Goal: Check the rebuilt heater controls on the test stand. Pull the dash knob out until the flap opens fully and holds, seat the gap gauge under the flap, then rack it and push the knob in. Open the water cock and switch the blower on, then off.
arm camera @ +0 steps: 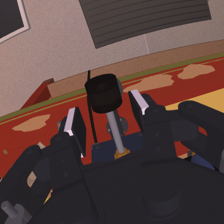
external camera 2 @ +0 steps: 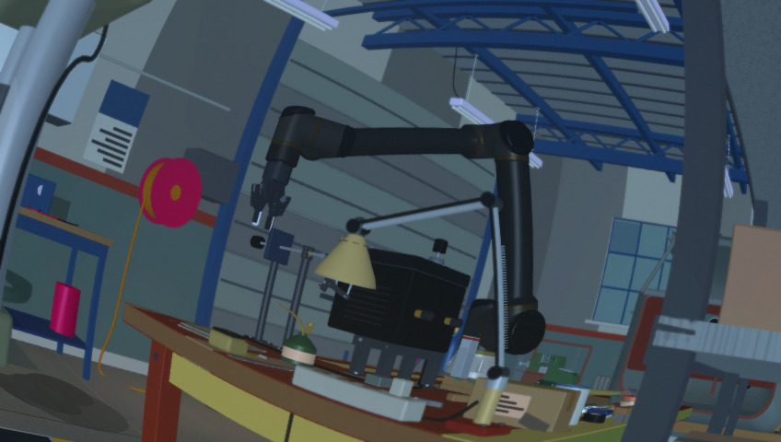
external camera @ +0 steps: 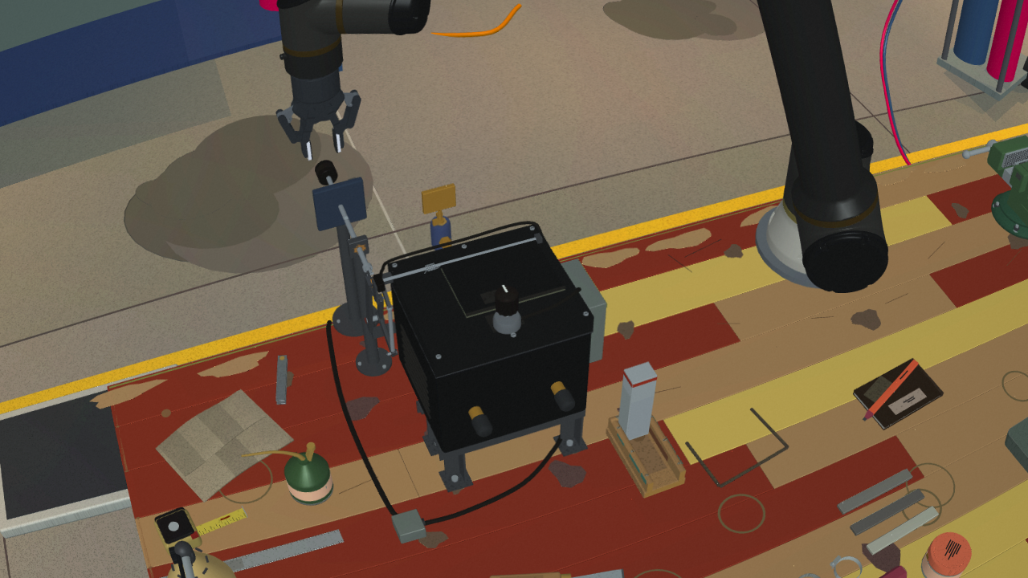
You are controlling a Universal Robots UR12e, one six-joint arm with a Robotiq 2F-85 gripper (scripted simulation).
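Note:
The dash knob [external camera: 325,172] [external camera 2: 256,241] [arm camera: 103,93] is a black cylinder on a thin grey rod. It stands out from a small blue plate [external camera: 339,203] on a post at the bench's far left edge. The black heater box [external camera: 496,338] sits right of the post, with a black switch knob [external camera: 505,300] on its top panel. A white gap gauge [external camera: 638,400] stands upright in a wooden rack [external camera: 645,456] right of the box. A yellow-handled water cock [external camera: 439,208] stands behind the box. My gripper [external camera: 318,147] [external camera 2: 263,221] [arm camera: 105,113] hangs just above the knob, open and empty.
The bench's yellow far edge [external camera: 237,338] runs under the post, with floor beyond. A black cable [external camera: 359,446] loops from the post to a grey box [external camera: 410,525]. A desk lamp [external camera 2: 351,263] stands in front of the heater in the second side camera.

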